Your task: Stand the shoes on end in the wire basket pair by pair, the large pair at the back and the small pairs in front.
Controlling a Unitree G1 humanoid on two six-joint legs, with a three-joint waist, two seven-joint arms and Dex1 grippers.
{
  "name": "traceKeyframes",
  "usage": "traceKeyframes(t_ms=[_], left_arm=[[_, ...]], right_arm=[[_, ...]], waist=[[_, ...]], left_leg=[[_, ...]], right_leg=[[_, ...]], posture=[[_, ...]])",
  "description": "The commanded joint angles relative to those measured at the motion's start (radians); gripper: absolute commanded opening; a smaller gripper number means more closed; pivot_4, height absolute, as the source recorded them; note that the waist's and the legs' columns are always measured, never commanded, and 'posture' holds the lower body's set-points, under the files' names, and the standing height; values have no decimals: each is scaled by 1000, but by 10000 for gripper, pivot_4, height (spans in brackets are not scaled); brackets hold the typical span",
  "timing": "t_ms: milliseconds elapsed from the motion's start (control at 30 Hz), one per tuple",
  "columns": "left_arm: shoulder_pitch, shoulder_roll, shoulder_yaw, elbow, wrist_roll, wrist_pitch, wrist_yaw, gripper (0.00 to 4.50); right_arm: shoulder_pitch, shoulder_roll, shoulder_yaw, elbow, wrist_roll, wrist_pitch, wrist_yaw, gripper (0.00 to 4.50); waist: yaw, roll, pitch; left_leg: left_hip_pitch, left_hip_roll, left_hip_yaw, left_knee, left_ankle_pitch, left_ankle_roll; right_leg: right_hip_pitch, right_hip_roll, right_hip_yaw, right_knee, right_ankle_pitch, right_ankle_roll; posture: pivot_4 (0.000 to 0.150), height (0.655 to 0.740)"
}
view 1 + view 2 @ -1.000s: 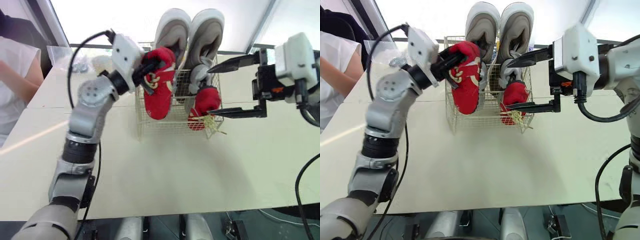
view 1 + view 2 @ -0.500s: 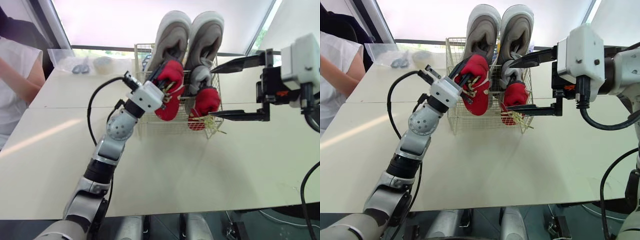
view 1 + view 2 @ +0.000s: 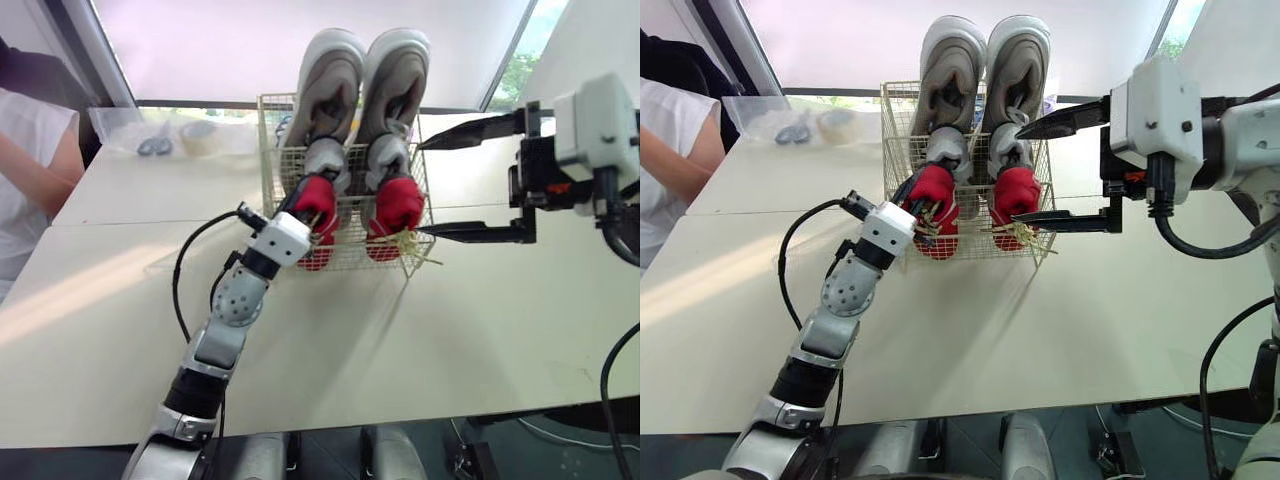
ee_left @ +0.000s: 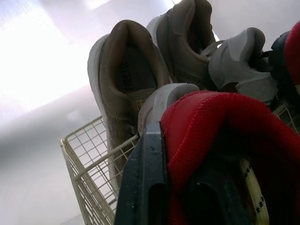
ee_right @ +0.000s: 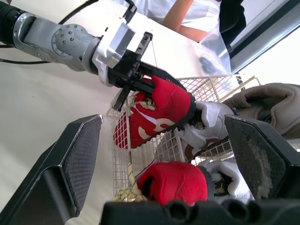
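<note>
Left gripper (image 3: pixel 913 204) clamped on red shoe (image 5: pixel 159 110) at basket (image 3: pixel 266 132) front-left, right gripper (image 3: pixel 420 190) spread wide — beside other red shoe (image 3: pixel 396 204)

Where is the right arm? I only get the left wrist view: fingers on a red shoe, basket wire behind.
Observer: The right fingers are open at the basket's right side, holding nothing.
Operator: Laces snagged anywhere?
Observer: The yellow laces of the right red shoe stick out through the front wire.
Operator: Anyone close?
Observer: A person's arm is at the table's left edge.
</note>
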Motion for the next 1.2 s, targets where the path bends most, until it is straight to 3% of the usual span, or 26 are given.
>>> traceKeyframes(t_ms=[33,167,200,367,500,667,733,867,1067,1200], left_arm=[[41,20,31,-7,-53,47,-43,21254],[68,58,56,-102,-170,58,-133,42041],[78,74,74,-138,-201,87,-156,44764],[116,145,153,-254,-324,250,-234,44764],[150,206,232,-373,-566,470,-339,44764],[111,274,336,-475,-868,764,-365,44764],[101,337,394,-513,-1024,890,-388,44764],[76,490,512,-525,-1213,1025,-435,44764],[82,745,661,-447,-1415,1199,-559,44764],[167,826,739,-395,-1396,1224,-647,44764]], right_arm=[[-28,-4,-10,3,-1,-17,-4,45000],[-30,-2,-6,11,-5,-23,-4,45000],[-30,0,-6,14,-4,-24,-4,45000],[-30,2,-2,21,-7,-32,-5,45000],[-34,9,7,34,-15,-43,-4,45000],[-39,16,16,49,-21,-58,0,45000],[-40,16,17,54,-23,-63,3,45000],[-12,3,6,61,-18,-59,10,45000],[99,-24,-49,76,-17,-45,-2,45000],[228,-55,-110,84,-34,-37,-7,45000]], waist=[[4,0,0],[5,0,0],[5,0,0],[5,0,0],[4,0,1],[6,0,1],[4,-1,2],[2,-1,3],[3,-2,5],[5,-2,5]], left_leg=[[0,1,0,0,0,0],[0,1,0,0,0,0],[0,1,0,0,0,0],[-6,1,0,0,0,0],[-9,1,0,0,0,0],[-10,1,0,1,0,0],[-10,1,0,1,0,0],[-11,1,0,1,0,0],[-10,1,0,1,0,0],[-11,1,1,1,0,-1]], right_leg=[[0,0,-1,0,0,0],[0,0,-2,0,1,-1],[-1,0,-2,-1,1,-1],[-5,-1,-2,-2,1,-1],[-8,0,-2,-2,1,-1],[-9,0,-2,-2,1,-1],[-9,0,-2,-1,1,-1],[-10,0,-3,-2,0,-1],[-13,0,-3,-2,0,-1],[-14,-1,-3,-3,1,-2]], posture=[[1500,7347],[1500,7347],[1500,7347],[1500,7347],[1500,7347],[1500,7347],[1500,7347],[1500,7347],[1500,7347],[1500,7347]])
